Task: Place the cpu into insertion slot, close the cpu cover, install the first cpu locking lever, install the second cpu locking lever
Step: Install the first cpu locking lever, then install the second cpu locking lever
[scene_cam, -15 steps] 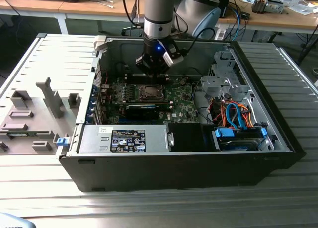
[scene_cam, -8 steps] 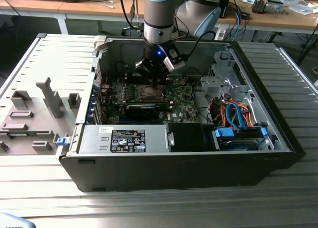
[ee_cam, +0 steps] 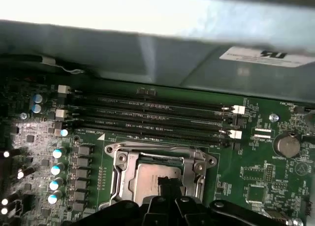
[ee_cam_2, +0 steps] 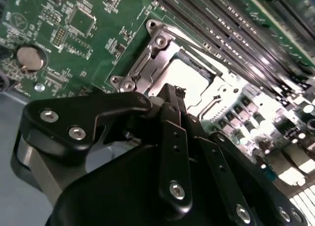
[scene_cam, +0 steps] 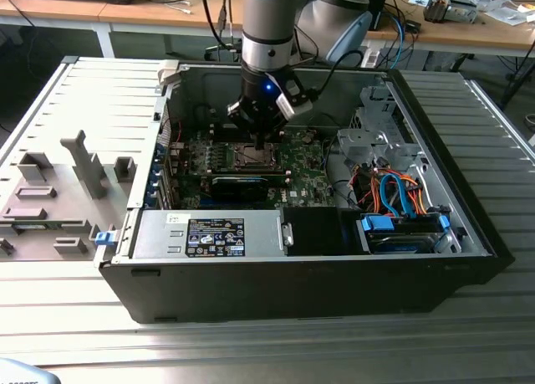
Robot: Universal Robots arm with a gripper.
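My gripper (scene_cam: pixel 262 143) hangs inside the open computer case, right over the insertion slot (scene_cam: pixel 255 157) on the green motherboard (scene_cam: pixel 305 179). Both wrist views show the cpu (ee_cam: pixel 150 177) (ee_cam_2: pixel 189 72) lying flat in the slot, its silver top showing through the window of the cpu cover (ee_cam: pixel 123 174) (ee_cam_2: pixel 147 56), which lies down around it. The two black fingertips (ee_cam_2: pixel 172 94) are pressed together just above the near edge of the cover, and I see nothing between them. Whether they touch the cover or a lever I cannot tell.
Long black memory slots (ee_cam: pixel 157 120) run beside the socket, with a coin battery (ee_cam: pixel 286 145) nearby. A power supply (scene_cam: pixel 209 233) and a drive cage with blue and orange cables (scene_cam: pixel 401 202) fill the case's front. Grey fixtures (scene_cam: pixel 58 192) stand at the exterior view's left.
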